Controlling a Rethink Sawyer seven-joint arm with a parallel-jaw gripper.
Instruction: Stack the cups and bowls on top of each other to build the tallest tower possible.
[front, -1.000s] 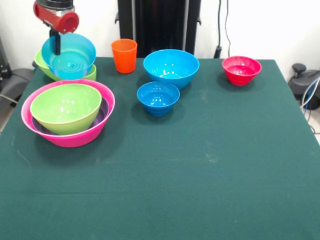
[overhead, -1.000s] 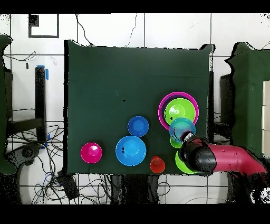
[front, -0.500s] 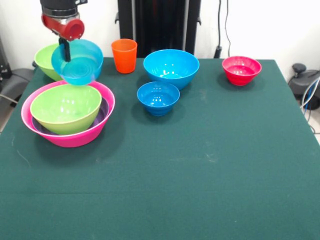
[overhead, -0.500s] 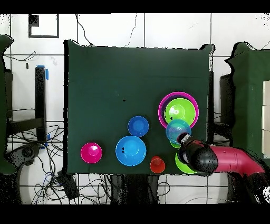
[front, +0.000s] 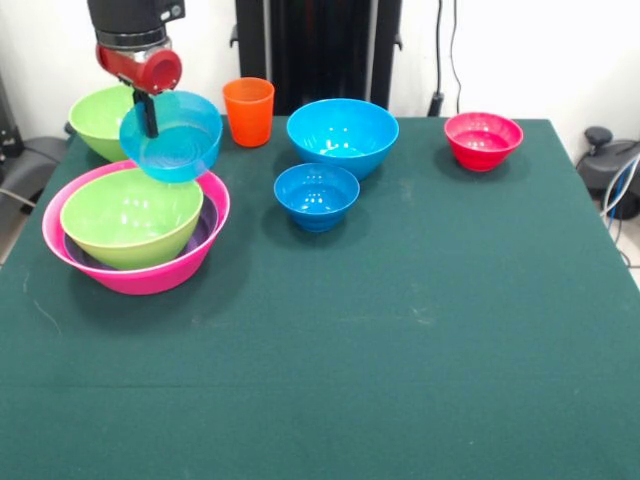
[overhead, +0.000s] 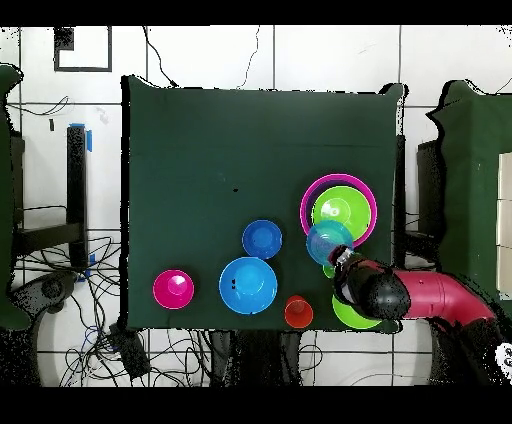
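Observation:
My gripper (front: 147, 115) is shut on the rim of a translucent blue bowl (front: 173, 140) and holds it in the air, tilted, over the far edge of the pink bowl (front: 140, 276). The pink bowl holds a purple bowl (front: 205, 225) and a lime green bowl (front: 130, 214). In the overhead view the held blue bowl (overhead: 328, 241) hangs partly over the pink bowl (overhead: 308, 200). A second lime green bowl (front: 98, 120) stands behind. The orange cup (front: 248, 111), a large blue bowl (front: 342, 134), a small blue bowl (front: 316, 194) and a red bowl (front: 483, 139) stand apart on the table. The light green cup is hidden.
The green table (front: 400, 330) ends at its far edge just behind the bowls. The black pedestal (front: 318, 50) stands behind the orange cup. Cables and dark equipment lie off the table's right side (front: 610, 165).
My gripper has lowered the held blue bowl and carried it rightward and nearer, toward the pink bowl's stack. The other bowls have not moved.

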